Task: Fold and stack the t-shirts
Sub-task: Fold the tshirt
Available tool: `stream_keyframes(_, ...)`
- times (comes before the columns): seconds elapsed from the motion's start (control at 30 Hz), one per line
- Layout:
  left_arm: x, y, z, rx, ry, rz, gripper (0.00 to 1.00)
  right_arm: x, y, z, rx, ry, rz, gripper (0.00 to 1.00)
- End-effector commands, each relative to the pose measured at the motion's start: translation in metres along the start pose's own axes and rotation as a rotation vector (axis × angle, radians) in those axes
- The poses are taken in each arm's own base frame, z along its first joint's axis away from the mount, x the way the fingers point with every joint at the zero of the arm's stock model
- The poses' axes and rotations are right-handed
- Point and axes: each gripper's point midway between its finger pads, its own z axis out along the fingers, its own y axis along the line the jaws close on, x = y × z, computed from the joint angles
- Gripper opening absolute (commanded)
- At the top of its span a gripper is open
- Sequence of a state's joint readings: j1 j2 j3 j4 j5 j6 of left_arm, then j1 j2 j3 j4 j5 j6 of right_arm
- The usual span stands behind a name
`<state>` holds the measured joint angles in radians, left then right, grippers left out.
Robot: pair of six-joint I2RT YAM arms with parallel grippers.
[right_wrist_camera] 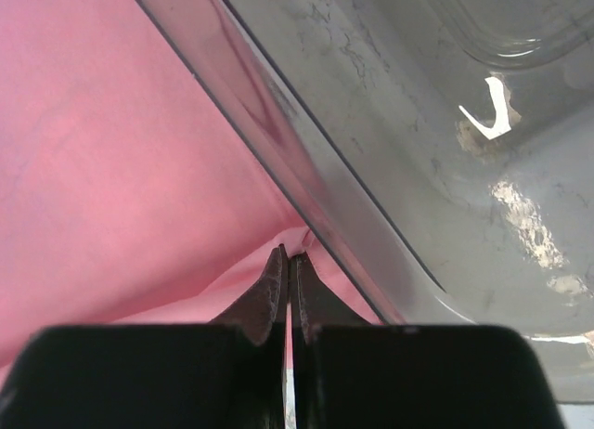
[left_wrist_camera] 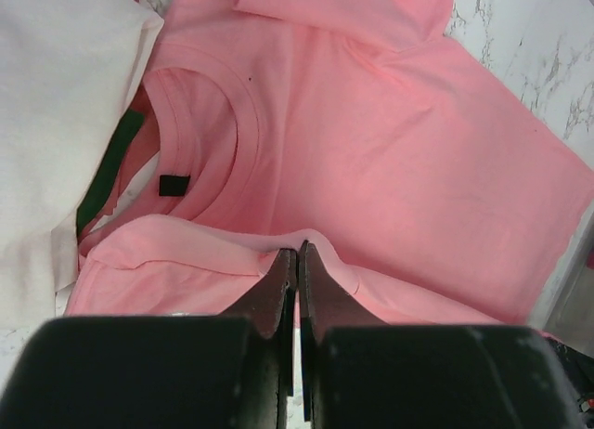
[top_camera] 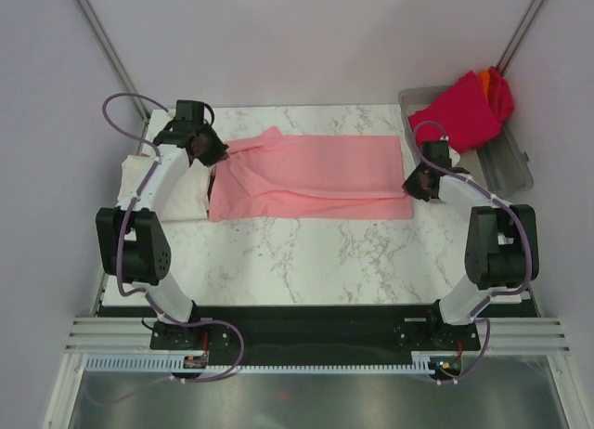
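Pink t-shirt [top_camera: 316, 174] pinched at ends: left hand [left_wrist_camera: 297, 254], right hand [right_wrist_camera: 288, 256].

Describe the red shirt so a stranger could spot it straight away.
Start at the marble table and look to its far right corner, where a grey tray sits. The red shirt lies bunched over the tray's far end; unlike the flat pink shirt mid-table, it is crumpled and crimson.

Left arm [top_camera: 160, 186] runs up the left side of the frame, wrist turned inward. The left gripper [top_camera: 212, 154] at upper left has its jaws closed, pinching a fold of the pink t-shirt [top_camera: 316, 174]. Right arm [top_camera: 467, 195] is bent at right; the right gripper [top_camera: 418, 186] is likewise clamped on that shirt's edge.
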<state>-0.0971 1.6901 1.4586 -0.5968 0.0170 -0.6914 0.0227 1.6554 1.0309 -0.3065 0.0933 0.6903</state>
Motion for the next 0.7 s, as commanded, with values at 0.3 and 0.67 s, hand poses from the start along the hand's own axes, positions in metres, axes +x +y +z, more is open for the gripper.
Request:
stream_keyframes(0.3,-0.045,-0.045,0.037,0.119,-0.042,-0.038,0.37,-0.045,0.039,-0.007,-0.083,-0.144,0.032,0.64)
stream_keyframes(0.67,-0.020,-0.049,-0.024,0.201,-0.046,0.000,0.78,-0.009,0.005,-0.071,-0.199,-0.270,0.125,0.54)
